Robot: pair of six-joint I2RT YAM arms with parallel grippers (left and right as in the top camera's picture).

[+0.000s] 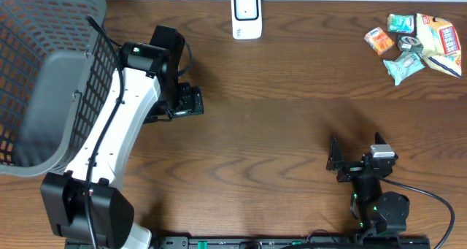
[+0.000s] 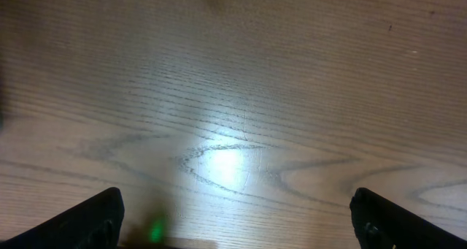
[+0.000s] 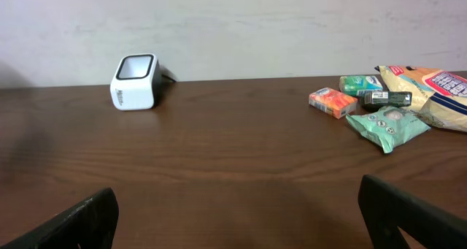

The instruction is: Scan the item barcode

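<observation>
Empty left gripper is spread wide over the bare wood table, just right of the grey basket. Near right, the right gripper is spread too, holding nothing. The scanner sits far centre. The snack packets are clustered far right, well apart from both grippers.

The surface is dark, smooth wood grain with a soft sheen. At its left edge the basket is matt grey plastic lattice. The scanner at the far edge is glossy white plastic; the snack packets in the far right corner, shiny film.
</observation>
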